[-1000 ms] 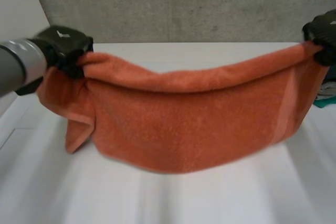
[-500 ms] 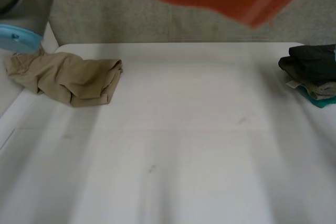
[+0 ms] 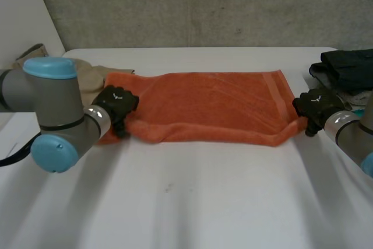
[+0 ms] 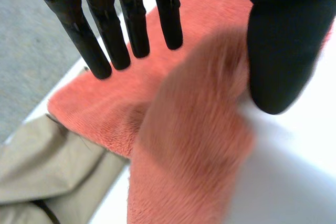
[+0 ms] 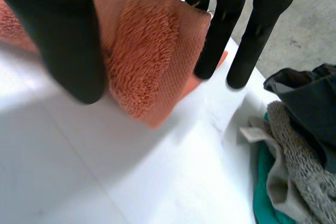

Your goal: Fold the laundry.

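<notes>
Orange terry towel (image 3: 215, 106) is lying flat on the white worktop (image 3: 204, 202) as 1 long rectangular band, with a woven stripe crossing its right end. Left hand (image 3: 116, 104) is sitting at the near left corner. Its straight fingers (image 4: 134, 19) are spreading wide of the thumb, and a fuzzy raised ridge is leaning on the thumb alone. Right hand (image 3: 315, 106) is open around the near right corner, with thumb and straight fingers (image 5: 210, 35) apart. Crumpled beige garment (image 3: 87, 77) is lying just beside the left end. A dark, grey-knit and teal pile (image 3: 349, 71) is sitting near the right end.
</notes>
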You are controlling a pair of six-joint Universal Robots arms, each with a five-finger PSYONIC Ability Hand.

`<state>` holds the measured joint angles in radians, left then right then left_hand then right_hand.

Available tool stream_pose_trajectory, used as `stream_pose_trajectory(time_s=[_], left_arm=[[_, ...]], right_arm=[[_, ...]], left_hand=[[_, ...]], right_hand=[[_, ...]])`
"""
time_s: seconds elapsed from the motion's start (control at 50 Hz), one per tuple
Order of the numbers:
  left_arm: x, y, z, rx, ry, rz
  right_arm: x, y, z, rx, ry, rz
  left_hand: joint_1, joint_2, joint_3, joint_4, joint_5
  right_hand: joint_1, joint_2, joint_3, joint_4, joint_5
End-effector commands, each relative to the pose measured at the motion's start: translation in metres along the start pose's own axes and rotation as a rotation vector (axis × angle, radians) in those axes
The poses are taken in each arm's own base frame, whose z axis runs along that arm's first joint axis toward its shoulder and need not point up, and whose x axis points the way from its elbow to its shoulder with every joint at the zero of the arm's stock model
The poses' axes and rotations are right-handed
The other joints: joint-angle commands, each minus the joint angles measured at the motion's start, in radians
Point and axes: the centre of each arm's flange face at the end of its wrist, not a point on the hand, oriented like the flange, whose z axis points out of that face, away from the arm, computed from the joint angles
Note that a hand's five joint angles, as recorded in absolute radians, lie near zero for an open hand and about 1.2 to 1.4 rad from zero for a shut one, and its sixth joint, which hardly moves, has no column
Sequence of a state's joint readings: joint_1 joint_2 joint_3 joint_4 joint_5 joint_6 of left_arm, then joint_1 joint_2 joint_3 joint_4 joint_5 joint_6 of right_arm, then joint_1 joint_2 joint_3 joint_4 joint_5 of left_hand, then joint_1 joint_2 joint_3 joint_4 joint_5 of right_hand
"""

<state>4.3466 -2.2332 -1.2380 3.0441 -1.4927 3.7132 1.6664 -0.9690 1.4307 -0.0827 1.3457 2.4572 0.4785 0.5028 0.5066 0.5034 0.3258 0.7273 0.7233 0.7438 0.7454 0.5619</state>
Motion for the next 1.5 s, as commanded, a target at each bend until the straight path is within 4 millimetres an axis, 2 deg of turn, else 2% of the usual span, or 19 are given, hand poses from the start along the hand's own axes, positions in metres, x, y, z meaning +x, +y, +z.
stream_pose_trajectory(time_s=[0.02,0.16,0.24,0.38,0.52,0.6,0.76,0.98,1.12,1.28,1.44,1.48,1.5], left_arm=[[-0.016,-0.020,-0.038,-0.016,0.010,-0.029],[-0.038,-0.038,-0.056,0.024,-0.002,-0.096],[-0.052,-0.038,-0.054,0.005,-0.010,-0.139],[-0.062,-0.030,-0.042,-0.102,0.018,-0.217],[-0.064,-0.024,-0.021,-0.157,0.037,-0.233],[-0.067,-0.013,-0.013,-0.247,0.013,-0.234],[-0.075,-0.004,-0.015,-0.288,-0.001,-0.253],[-0.087,0.000,-0.032,-0.237,0.009,-0.278],[-0.088,0.010,-0.039,-0.229,0.040,-0.265],[-0.089,0.015,-0.038,-0.214,0.038,-0.259],[-0.087,0.012,-0.040,-0.196,0.043,-0.268],[-0.087,0.012,-0.040,-0.190,0.042,-0.271],[-0.085,0.013,-0.039,-0.189,0.043,-0.278]], right_arm=[[0.028,-0.024,-0.020,0.042,0.064,0.035],[0.057,-0.048,-0.039,0.078,0.068,0.135],[0.057,-0.052,-0.039,0.054,0.000,0.185],[0.057,-0.049,-0.027,-0.068,-0.087,0.249],[0.056,-0.040,-0.006,-0.195,-0.108,0.259],[0.048,-0.031,0.004,-0.271,-0.116,0.253],[0.029,-0.022,0.002,-0.317,-0.182,0.278],[0.028,-0.023,-0.020,-0.265,-0.203,0.320],[0.020,-0.013,-0.033,-0.228,-0.213,0.316],[0.007,0.005,-0.024,-0.183,-0.179,0.295],[-0.007,0.012,-0.014,-0.151,-0.170,0.298],[-0.009,0.013,-0.012,-0.146,-0.164,0.299],[-0.008,0.012,-0.010,-0.131,-0.149,0.293]], left_hand=[[-0.106,-0.130,-0.134,-0.131,-0.128],[-0.142,-0.166,-0.170,-0.167,-0.164],[-0.139,-0.163,-0.167,-0.164,-0.161],[-0.124,-0.148,-0.152,-0.149,-0.146],[-0.022,-0.046,-0.050,-0.046,-0.043],[0.037,0.013,0.009,0.012,0.015],[0.040,0.016,0.012,0.015,0.018],[0.049,0.025,0.021,0.024,0.027],[0.049,0.025,0.021,0.024,0.027],[0.037,0.013,0.009,0.012,0.016],[0.017,-0.007,-0.011,-0.008,-0.005],[0.011,-0.013,-0.017,-0.014,-0.011],[0.005,-0.019,-0.023,-0.020,-0.017]], right_hand=[[-0.174,-0.170,-0.190,-0.192,-0.183],[-0.233,-0.229,-0.249,-0.251,-0.242],[-0.242,-0.238,-0.258,-0.260,-0.251],[-0.242,-0.238,-0.258,-0.260,-0.251],[-0.236,-0.232,-0.252,-0.254,-0.245],[-0.230,-0.226,-0.246,-0.248,-0.239],[-0.212,-0.208,-0.229,-0.230,-0.221],[-0.162,-0.158,-0.179,-0.180,-0.171],[-0.121,-0.117,-0.138,-0.139,-0.130],[-0.033,-0.029,-0.050,-0.051,-0.042],[0.037,0.041,0.021,0.019,0.028],[0.137,0.140,0.120,0.118,0.127],[0.457,0.461,0.440,0.439,0.448]])
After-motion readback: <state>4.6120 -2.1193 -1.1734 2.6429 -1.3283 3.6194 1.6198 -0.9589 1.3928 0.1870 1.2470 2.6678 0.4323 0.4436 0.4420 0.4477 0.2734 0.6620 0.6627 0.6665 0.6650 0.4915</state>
